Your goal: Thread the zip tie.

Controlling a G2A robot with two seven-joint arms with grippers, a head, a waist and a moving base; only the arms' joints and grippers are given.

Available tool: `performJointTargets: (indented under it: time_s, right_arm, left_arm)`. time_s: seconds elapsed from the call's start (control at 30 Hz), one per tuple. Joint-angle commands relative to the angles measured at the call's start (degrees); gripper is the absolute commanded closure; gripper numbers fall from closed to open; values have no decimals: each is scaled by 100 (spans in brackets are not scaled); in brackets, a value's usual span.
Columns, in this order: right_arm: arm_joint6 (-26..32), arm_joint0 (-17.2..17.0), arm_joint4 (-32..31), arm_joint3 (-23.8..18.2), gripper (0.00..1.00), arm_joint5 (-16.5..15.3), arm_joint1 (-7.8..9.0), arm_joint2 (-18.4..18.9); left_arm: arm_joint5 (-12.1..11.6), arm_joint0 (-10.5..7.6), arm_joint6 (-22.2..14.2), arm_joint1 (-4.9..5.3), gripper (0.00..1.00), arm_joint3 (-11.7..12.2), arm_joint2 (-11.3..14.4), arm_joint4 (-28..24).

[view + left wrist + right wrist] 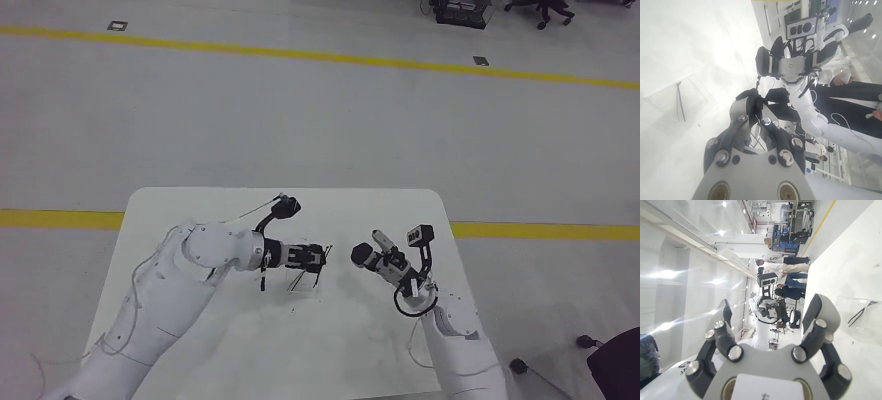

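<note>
We see left gripper (755, 98) pinched tight on a zip tie (758, 83); right gripper (770, 306) spread wide, empty, facing it; clear bag (696, 94) of ties (677, 102) on table (350, 340)

The counter (340, 350) is smooth, matt white. A clear, glossy plastic bag (863, 325) holds thin black spare ties (860, 314). The left pincer (755, 97) has black fingers with pale grey tips, its matt black pads nipping a black plastic zip tie (758, 83). The right pincer (770, 304), at its three o'clock, has ribbed rubber pads.
</note>
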Motion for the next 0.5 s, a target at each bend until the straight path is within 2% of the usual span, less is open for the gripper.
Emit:
performJointTargets:
  time_s: [0.0,0.1,0.23,0.33,0.47]
  right_arm:
    - [152,14,-213,-84,0,0,-7,-95]
    - [275,110,-387,-91,0,0,-45,-172]
    - [373,296,-741,-72,0,0,-112,-217]
    - [471,362,-747,-93,0,0,-182,-167]
    - [471,362,-747,-93,0,0,-182,-167]
  left_arm:
    - [11,-11,-78,9,100,27,-17,-367]
    - [50,-48,-237,28,100,104,-56,-839]
    - [98,-83,-394,62,100,153,-69,-1211]
    - [160,-98,-452,97,100,172,-40,-1273]
    - [153,-122,-396,121,100,159,-15,-1116]
